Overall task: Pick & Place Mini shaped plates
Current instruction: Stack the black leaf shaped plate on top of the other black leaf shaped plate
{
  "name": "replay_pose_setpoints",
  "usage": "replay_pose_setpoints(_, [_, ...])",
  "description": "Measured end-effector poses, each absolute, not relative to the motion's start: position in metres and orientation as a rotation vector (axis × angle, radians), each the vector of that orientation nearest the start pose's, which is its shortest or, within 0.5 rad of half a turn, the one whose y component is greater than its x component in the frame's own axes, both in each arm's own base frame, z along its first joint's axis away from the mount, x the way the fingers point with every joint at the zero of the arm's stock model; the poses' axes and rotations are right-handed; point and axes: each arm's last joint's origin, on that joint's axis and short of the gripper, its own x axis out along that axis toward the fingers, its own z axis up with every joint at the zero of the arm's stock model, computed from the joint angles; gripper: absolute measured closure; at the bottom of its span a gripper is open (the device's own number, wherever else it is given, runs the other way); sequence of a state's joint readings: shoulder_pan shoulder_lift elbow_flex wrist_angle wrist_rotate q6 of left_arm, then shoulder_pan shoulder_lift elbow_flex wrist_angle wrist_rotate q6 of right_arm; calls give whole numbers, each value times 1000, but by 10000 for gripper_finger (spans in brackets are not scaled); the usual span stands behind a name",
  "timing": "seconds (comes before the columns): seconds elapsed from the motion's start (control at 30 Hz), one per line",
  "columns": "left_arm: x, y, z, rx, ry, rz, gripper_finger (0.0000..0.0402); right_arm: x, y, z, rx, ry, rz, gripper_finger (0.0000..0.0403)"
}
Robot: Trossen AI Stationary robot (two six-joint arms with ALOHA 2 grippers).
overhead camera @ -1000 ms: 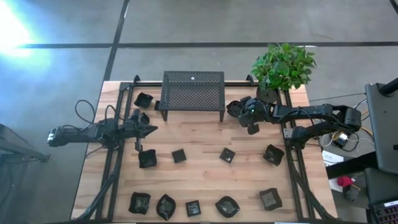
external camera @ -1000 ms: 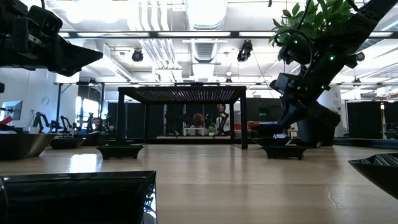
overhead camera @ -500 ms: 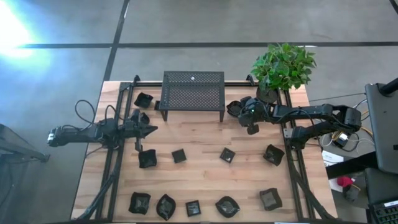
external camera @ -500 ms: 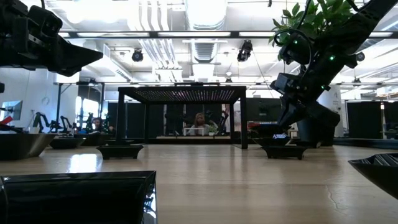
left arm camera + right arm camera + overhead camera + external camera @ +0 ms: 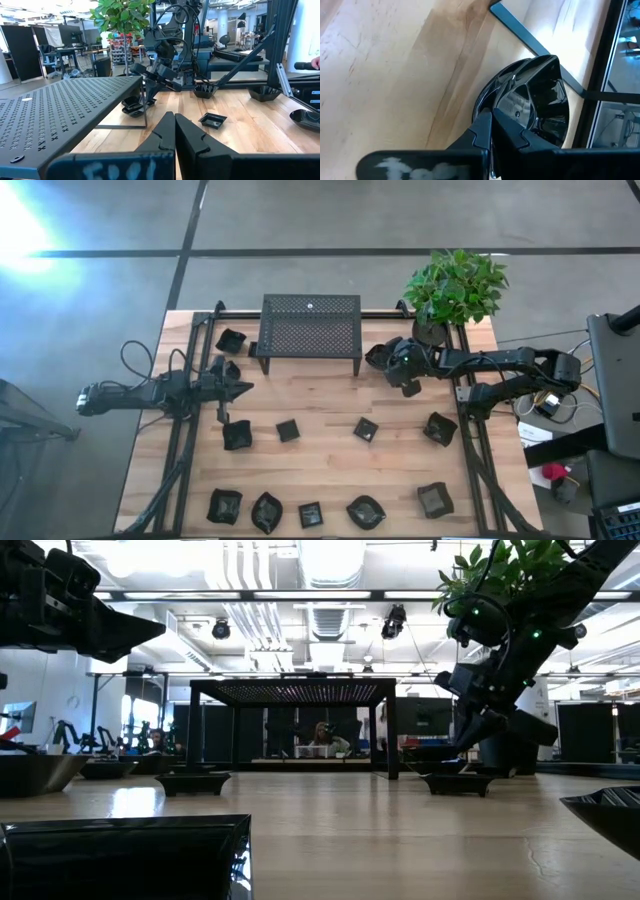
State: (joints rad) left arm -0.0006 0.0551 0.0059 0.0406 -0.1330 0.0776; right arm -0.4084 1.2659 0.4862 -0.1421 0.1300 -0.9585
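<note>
Several mini shaped plates, tiny glossy black dishes, lie on the wooden table, such as one [image 5: 288,430] in the middle row and one [image 5: 365,512] along the near edge. My right gripper [image 5: 386,359] is just right of the black mesh stand [image 5: 310,325] and slants down, shut on one plate [image 5: 535,100]. A second plate [image 5: 481,102] shows right beneath that one. My left gripper [image 5: 245,388] waits shut and level at the table's left, touching nothing. My right gripper pinches the plate's rim [image 5: 506,102] between its two fingers, slanting down from the table's right side. The plate is tilted in the hold. In the low view it [image 5: 430,752] shows a little above the table top.
A potted plant [image 5: 455,290] stands at the far right corner, close behind my right arm. Two plates [image 5: 231,340] lie left of the stand near my left gripper. Metal rails [image 5: 470,430] run along both table sides. Bare wood shows in the middle, in front of the stand.
My right gripper has rolled a little about the line it points along, staying in place, and the plate in it has tipped with it. My left arm has kept still.
</note>
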Motion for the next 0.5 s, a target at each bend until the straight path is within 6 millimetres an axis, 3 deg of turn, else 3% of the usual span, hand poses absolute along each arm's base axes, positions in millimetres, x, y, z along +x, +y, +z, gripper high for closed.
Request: replay_pose_setpoints(0.5, [100,4,165,78,13,132,401,194,-88,147,-908,1113,111,394])
